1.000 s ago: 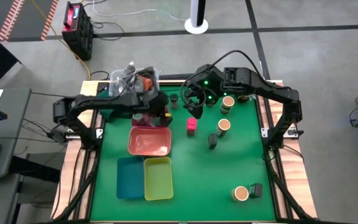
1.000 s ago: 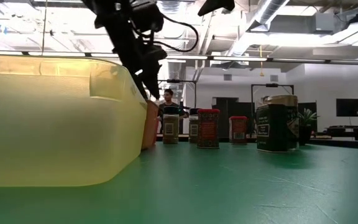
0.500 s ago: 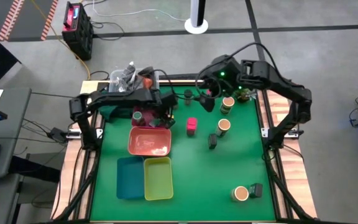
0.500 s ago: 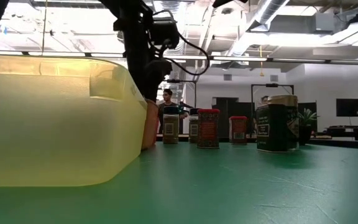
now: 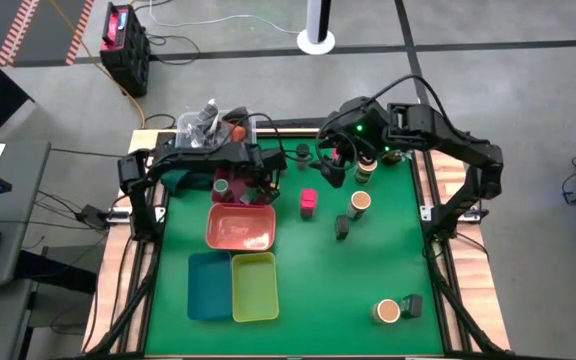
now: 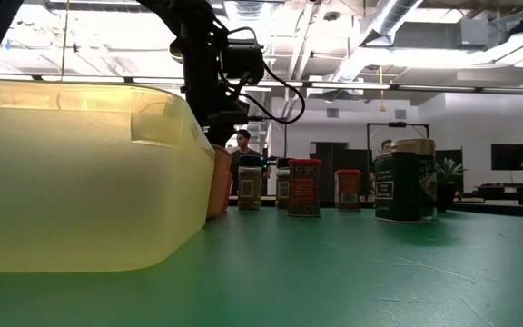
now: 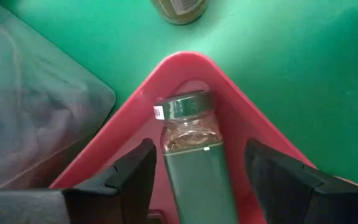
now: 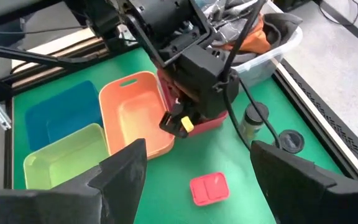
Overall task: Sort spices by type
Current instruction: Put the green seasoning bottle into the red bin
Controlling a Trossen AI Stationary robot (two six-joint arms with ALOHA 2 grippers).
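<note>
Your left end effector (image 7: pixel 194 180) is hanging open around the green-lidded jar (image 7: pixel 194 155) in the pink tray (image 7: pixel 247 134); go down and close on the jar.

The translucent yellow-green plastic tray (image 6: pixel 80 173) shows a smooth, slightly glossy wall. The green table covering (image 6: pixel 352 272) looks matt and finely textured, with pale wooden edging (image 5: pixel 118 270) along the table's sides. The clear glass spice jar (image 7: pixel 194 155) has a shiny metallic-green lid and lies in a smooth, glossy pink plastic tray (image 7: pixel 247 134).
</note>
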